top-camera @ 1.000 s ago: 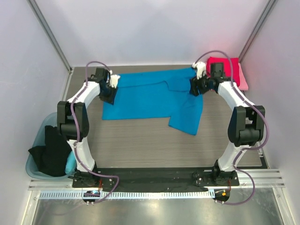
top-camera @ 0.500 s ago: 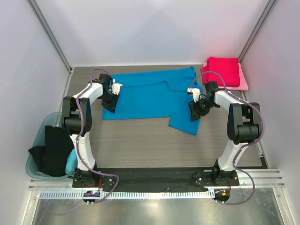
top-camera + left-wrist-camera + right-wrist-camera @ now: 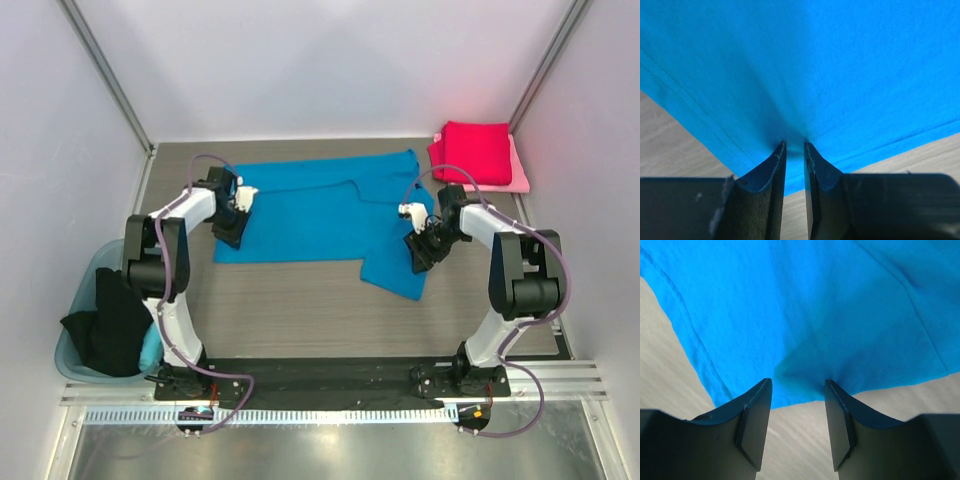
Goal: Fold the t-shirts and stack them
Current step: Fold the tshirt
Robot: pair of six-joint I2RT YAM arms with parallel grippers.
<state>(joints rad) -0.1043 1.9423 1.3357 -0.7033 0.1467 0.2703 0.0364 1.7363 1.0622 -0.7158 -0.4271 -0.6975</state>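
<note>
The bright blue soft cloth t-shirt [image 3: 310, 215] lies spread flat on the grey wood-grain table [image 3: 300, 310], long axis running left to right, with one flap hanging nearer the bases on the right side.

The left gripper [image 3: 232, 222] sits on the shirt's left edge. In its wrist view the dark fingers [image 3: 771, 167] are drawn close, and creases run into the tips, so it looks pinched onto the cloth near the hem.

The right gripper [image 3: 424, 248] is down on the near-right flap. Its jaws stand clearly apart, straddling the hem with a small pucker of cloth between them, not clamped.

Each arm is at its own end, and the bulk of the blue shirt lies between them and away toward the back wall. A fold along that long axis probably needs the right jaws to close first.

At the back right, a folded crimson cloth shirt [image 3: 478, 150] rests on a pale pink one [image 3: 521, 175], near the right arm. At the near left, a black shirt [image 3: 105, 320] hangs over a translucent teal plastic tub [image 3: 70, 360].

No brand, label or writing can be read anywhere.
</note>
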